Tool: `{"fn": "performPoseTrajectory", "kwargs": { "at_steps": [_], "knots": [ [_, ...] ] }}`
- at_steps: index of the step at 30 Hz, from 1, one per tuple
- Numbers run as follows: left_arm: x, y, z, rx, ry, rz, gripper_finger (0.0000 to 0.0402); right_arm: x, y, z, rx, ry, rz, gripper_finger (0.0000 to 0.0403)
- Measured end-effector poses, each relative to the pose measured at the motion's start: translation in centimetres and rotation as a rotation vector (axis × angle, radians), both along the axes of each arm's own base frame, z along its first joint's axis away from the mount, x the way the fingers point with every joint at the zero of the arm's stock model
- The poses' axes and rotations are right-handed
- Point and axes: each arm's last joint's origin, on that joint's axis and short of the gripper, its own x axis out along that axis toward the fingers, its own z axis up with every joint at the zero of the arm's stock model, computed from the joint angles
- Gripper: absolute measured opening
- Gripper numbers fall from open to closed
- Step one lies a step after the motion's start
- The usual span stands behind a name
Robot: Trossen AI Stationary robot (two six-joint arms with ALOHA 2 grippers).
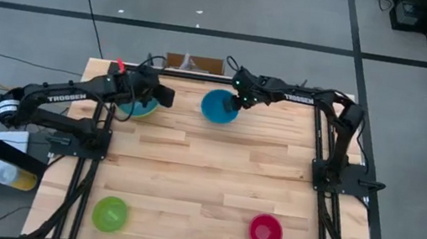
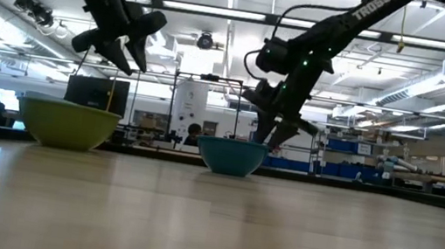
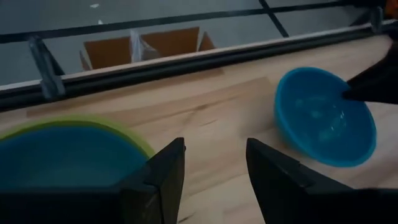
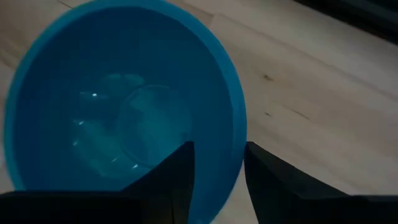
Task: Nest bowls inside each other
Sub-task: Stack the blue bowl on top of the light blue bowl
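A bright blue bowl [image 1: 217, 107] stands on the table's far middle. My right gripper [image 4: 219, 149] is open over the bowl's right rim [image 4: 241, 127], one finger inside the bowl and one outside. A large lime green bowl [image 2: 68, 123] stands at the far left with a wide pale blue bowl [image 3: 62, 155] nested in it. My left gripper [image 3: 214, 146] hangs open beside and above that pair, on the side toward the bright blue bowl, with only bare wood between its fingers. Near the front edge sit a small lime green bowl [image 1: 110, 213] and a small magenta bowl [image 1: 265, 231]. My right gripper comes down at a slant from above and straddles the bright blue bowl's rim [image 4: 241, 127]. Whether either finger touches the rim, I cannot tell. The bowl stands upright with its base on the table.
A cardboard box [image 3: 146, 43] sits on the floor just beyond the table's far edge. A dark rail [image 3: 186, 59] runs along that edge. Bare wood [image 1: 206, 169] lies between the far bowls and the two small front bowls.
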Motion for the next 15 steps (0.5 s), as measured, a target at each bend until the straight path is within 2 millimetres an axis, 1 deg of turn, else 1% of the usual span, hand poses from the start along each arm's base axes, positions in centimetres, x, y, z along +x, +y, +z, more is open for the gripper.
{"fn": "performPoseTrajectory", "kwargs": {
  "at_steps": [2,5,7,10,13,14,15],
  "knots": [
    [0.1,-0.2,0.0,0.009,0.014,-0.023,0.0172,0.1,0.0,-0.4,0.01,0.008,-0.009,0.0144],
    [0.2,-0.4,0.0,0.02,0.029,-0.052,0.0172,0.1,0.0,-0.5,0.008,0.014,0.003,0.0142],
    [0.3,-0.5,0.0,0.02,0.03,-0.059,0.0172,0.2,0.0,-0.5,0.003,0.012,0.019,0.0132],
    [0.8,-0.5,-0.4,0.013,0.044,-0.066,0.0172,0.3,0.1,-0.3,-0.006,0.004,0.067,0.0093],
    [1.5,-0.1,-1.4,0.016,0.096,-0.049,0.0172,0.4,0.1,-0.1,-0.011,-0.019,0.114,0.0033],
    [1.8,0.0,-1.9,0.007,0.117,-0.049,0.0172,0.4,0.1,-0.1,-0.006,-0.025,0.125,0.0023],
    [2.2,0.2,-2.3,0.002,0.128,-0.048,0.0172,0.5,0.1,0.0,-0.015,-0.03,0.143,0.0021]
  ]
}}
